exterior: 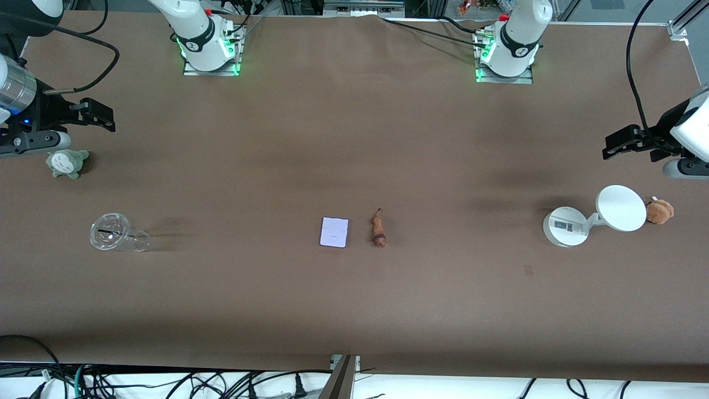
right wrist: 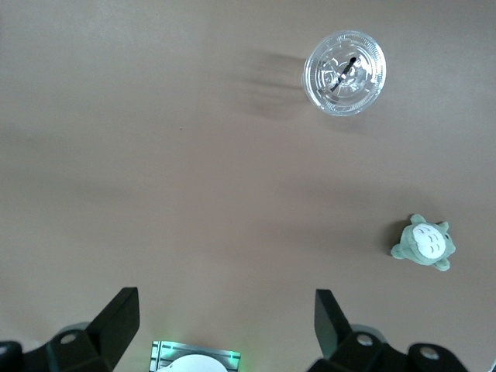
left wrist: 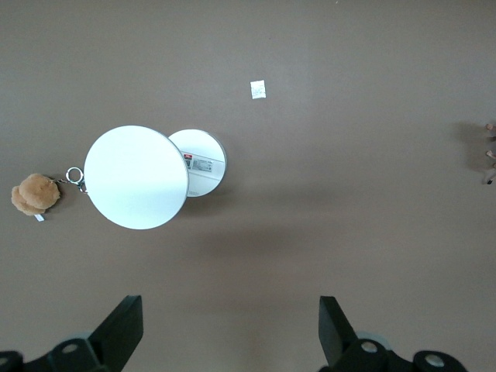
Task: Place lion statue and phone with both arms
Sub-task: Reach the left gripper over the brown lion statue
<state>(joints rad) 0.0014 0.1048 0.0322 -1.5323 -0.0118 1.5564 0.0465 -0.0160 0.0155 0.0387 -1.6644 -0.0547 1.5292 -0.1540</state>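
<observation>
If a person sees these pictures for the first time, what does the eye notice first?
Probably the pale phone and the small orange-brown lion statue, lying side by side alone at the middle of the table. Next, the white stand with a disc at the left arm's end and the clear plastic cup at the right arm's end. The left gripper and the right gripper wait open above those two ends.

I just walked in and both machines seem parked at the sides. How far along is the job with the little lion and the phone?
Nothing looks done yet. The lion statue and the phone lie side by side, untouched, mid-table. Nothing is in hand: the left gripper hangs over the left arm's end near the white stand, the right gripper over the right arm's end, jaws open and empty. Both pickups and placements remain.
</observation>
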